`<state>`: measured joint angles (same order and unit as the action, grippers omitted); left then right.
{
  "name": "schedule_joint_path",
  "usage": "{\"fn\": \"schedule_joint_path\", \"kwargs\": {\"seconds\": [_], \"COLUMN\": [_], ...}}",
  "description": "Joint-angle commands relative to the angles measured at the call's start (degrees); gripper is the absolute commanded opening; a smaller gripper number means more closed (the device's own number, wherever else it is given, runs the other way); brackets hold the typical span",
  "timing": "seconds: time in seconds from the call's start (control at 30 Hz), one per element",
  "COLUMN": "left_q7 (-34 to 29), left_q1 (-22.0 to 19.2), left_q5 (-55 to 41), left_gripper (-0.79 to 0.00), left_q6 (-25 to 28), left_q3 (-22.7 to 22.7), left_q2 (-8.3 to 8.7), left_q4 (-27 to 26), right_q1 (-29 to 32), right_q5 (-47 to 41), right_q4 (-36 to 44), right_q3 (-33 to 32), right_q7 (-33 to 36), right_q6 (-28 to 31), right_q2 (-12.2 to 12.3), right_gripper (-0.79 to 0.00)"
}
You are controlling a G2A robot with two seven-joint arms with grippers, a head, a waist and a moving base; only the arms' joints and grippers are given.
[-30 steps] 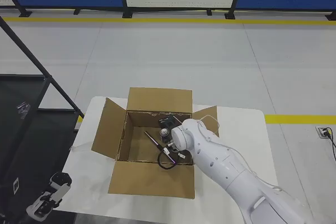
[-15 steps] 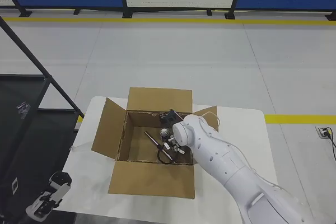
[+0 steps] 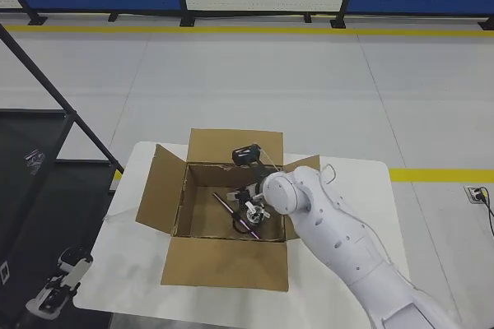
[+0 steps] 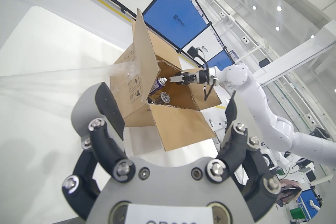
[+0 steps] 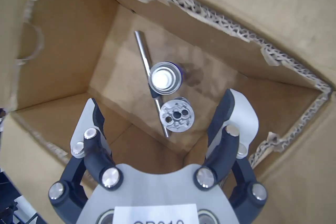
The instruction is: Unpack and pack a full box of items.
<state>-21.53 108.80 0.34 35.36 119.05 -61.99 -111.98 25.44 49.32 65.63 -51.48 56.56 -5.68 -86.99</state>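
the right gripper (image 5: 161, 101), jaws spread and empty, hangs over the open cardboard box (image 5: 65, 25) on the bench (image 3: 354, 189). straight below it a spray can (image 5: 165, 78) stands upright, nozzle toward the gripper, just beside a metal spool (image 5: 177, 116) and a flat-lying steel rod (image 5: 143, 49). the left gripper (image 4: 168, 104), also spread, sits well apart, the farther of the two from the box.

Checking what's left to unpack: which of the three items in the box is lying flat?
The thin metal rod, stretched along the box floor. The spray can and the holed metal wheel stand on end, round tops up.
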Motion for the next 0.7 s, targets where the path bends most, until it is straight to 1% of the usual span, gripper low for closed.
{"fn": "schedule_joint_path", "kwargs": {"seconds": [0.0,0.1,0.17,0.23,0.33,0.47,0.57,0.67], "left_q7": [0.26,-0.03,-0.26,-0.59,-1.24,-2.87,-5.13,-7.06], "left_q1": [-0.57,-2.05,-3.38,-4.98,-7.83,-12.86,-16.58,-19.71], "left_q5": [1.60,3.63,5.11,6.74,9.00,12.45,13.24,14.19], "left_gripper": [0.000,0.000,0.000,0.000,0.000,0.000,0.000,0.000], "left_q6": [-1.39,-3.34,-4.64,-6.02,-8.33,-11.96,-13.74,-14.82], "left_q3": [-0.18,-0.84,-1.72,-2.64,-4.38,-7.08,-9.47,-12.03], "left_q2": [-0.02,0.03,0.08,0.17,0.33,0.65,0.90,1.08], "left_q4": [-0.76,-1.96,-2.75,-3.40,-4.01,-3.18,-2.08,-0.79], "right_q1": [6.56,16.79,22.30,26.16,30.22,34.13,35.73,35.99], "right_q5": [1.23,-0.02,-3.37,-6.69,-13.21,-22.90,-31.08,-36.69], "right_q4": [12.19,27.37,33.52,37.16,39.28,39.52,37.43,33.60], "right_q3": [-4.82,-12.46,-17.53,-21.90,-27.83,-36.05,-42.13,-47.11], "right_q7": [0.22,-0.06,-0.90,-2.40,-4.19,-6.09,-4.76,-3.53], "right_q6": [0.93,5.50,9.03,12.88,18.87,24.79,27.88,29.80], "right_q2": [1.86,4.17,5.20,5.96,6.84,7.89,8.76,9.61], "right_gripper": [0.000,0.000,0.000,0.000,0.000,0.000,0.000,0.000]}}
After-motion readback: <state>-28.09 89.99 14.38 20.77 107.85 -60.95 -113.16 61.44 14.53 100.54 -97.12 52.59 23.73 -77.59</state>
